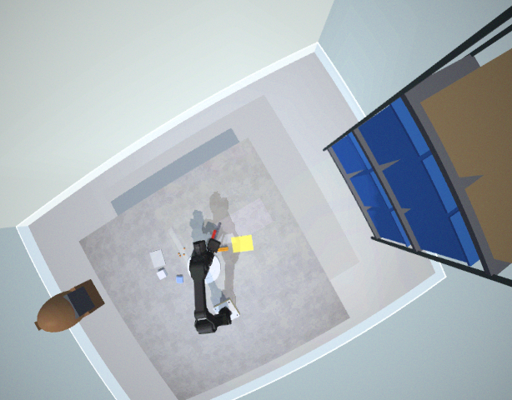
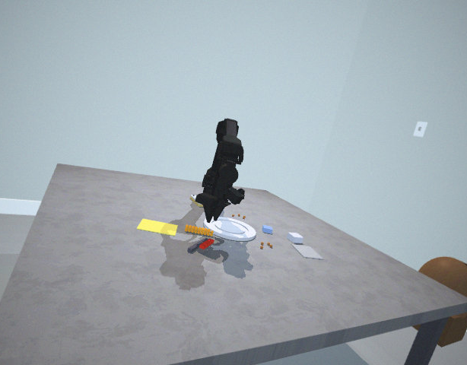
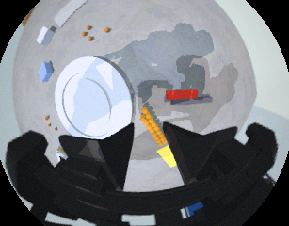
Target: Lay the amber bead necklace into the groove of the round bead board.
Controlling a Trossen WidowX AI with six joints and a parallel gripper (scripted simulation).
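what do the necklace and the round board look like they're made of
The amber bead necklace: perhaps plastic or resin; its round, evenly orange beads show no grain, and the finish is unclear.

The round bead board: possibly smooth plastic or glazed ceramic, judging by its plain white surface without grain; the pale patches could be gloss or just lighting.
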